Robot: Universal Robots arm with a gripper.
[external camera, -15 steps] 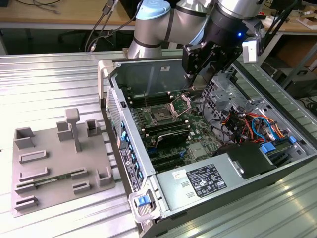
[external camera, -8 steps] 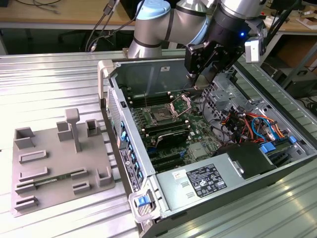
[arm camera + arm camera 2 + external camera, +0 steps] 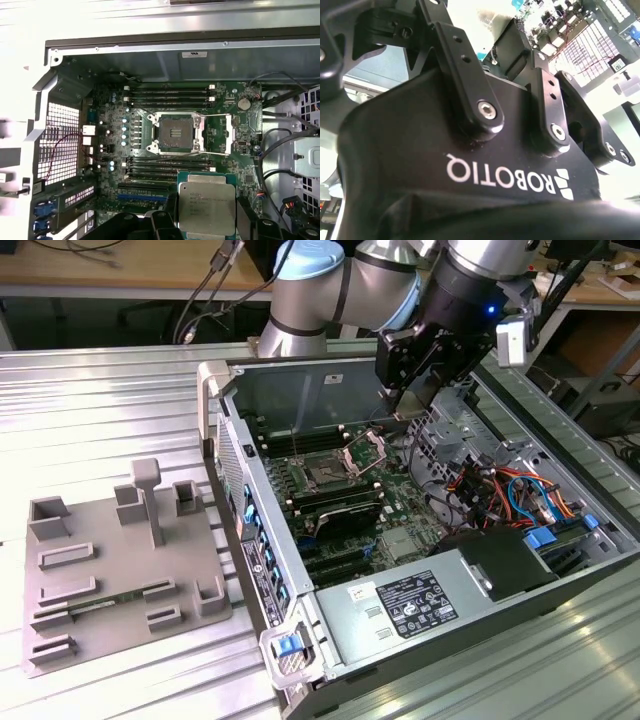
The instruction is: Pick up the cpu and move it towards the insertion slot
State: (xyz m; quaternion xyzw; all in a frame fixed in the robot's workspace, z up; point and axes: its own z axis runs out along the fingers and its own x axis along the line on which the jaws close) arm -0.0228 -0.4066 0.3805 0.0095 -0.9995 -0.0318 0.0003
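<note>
The cpu [image 3: 206, 197], a flat square chip with a silvery top and pale rim, sits between the black fingers [image 3: 171, 215] of my gripper [image 3: 207, 212], which is shut on it. In the first wrist view the insertion slot [image 3: 175, 132] lies on the green board a short way from the chip, its dark centre bare and its silver frame around it. The exterior view has my gripper [image 3: 408, 400] hanging over the open computer case, above and to the right of the insertion slot [image 3: 325, 476]. The slot's hinged bracket [image 3: 365, 451] stands raised.
A grey plastic tray [image 3: 120, 560] with raised blocks lies on the metal table at the exterior view's left. Inside the case are black memory slots [image 3: 167, 91], a power supply [image 3: 400, 605], bundled cables [image 3: 505, 490] and the case walls [image 3: 215, 430].
</note>
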